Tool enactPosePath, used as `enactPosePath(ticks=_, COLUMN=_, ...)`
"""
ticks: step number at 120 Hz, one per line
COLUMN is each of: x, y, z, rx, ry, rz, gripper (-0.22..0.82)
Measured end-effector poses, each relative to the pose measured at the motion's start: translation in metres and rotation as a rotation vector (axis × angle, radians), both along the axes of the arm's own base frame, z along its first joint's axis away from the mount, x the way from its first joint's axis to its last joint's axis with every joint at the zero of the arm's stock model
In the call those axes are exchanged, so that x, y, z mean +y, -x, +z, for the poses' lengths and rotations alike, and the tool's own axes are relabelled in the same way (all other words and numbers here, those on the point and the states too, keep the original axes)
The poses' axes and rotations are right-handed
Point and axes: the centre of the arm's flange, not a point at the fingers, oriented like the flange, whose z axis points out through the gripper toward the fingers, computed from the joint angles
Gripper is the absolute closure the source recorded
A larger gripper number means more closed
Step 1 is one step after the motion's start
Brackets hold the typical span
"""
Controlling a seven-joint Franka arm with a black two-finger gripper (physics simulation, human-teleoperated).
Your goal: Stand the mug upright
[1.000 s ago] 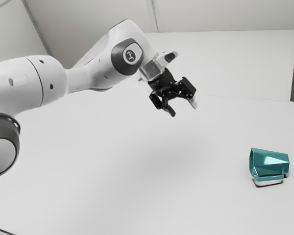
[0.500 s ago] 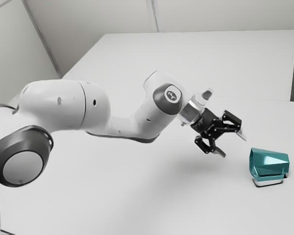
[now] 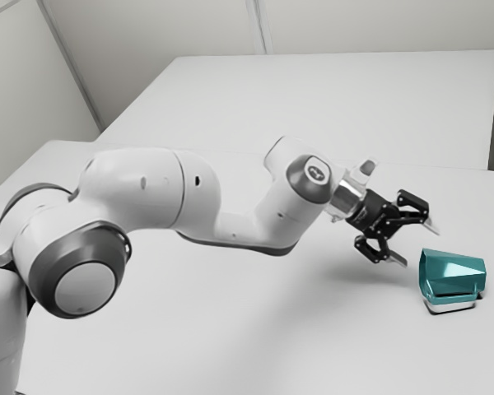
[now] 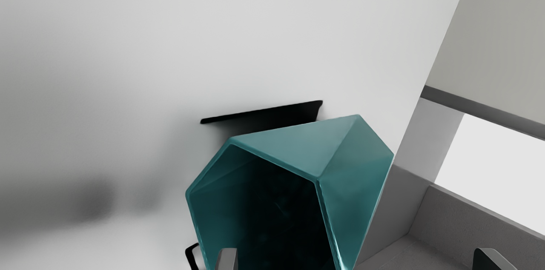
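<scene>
A broad white table (image 3: 189, 354) carries everything. Over it, from the exterior view's left, reaches a white jointed robot arm (image 3: 140, 185) with dark grey joint caps. At its end, the black two-finger gripper (image 3: 417, 244) is spread wide, its fingertips pale, apart from the mug and holding nothing. The teal, faceted, glossy mug (image 3: 454, 271) lies on its side on the table, toward the exterior view's right; its mouth faces the gripper, and in the wrist view a straight table edge runs behind it.
</scene>
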Motion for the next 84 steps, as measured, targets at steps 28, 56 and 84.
enactPosePath(ticks=28, x=-0.022, y=0.015, z=-0.01, rx=0.04, ry=0.046, rz=0.009, gripper=0.0)
enactPosePath(ticks=56, x=-0.039, y=0.023, z=-0.016, rx=0.062, ry=0.08, rz=0.018, gripper=0.0)
enactPosePath(ticks=84, x=-0.042, y=0.019, z=-0.017, rx=0.056, ry=0.089, rz=0.025, gripper=0.0)
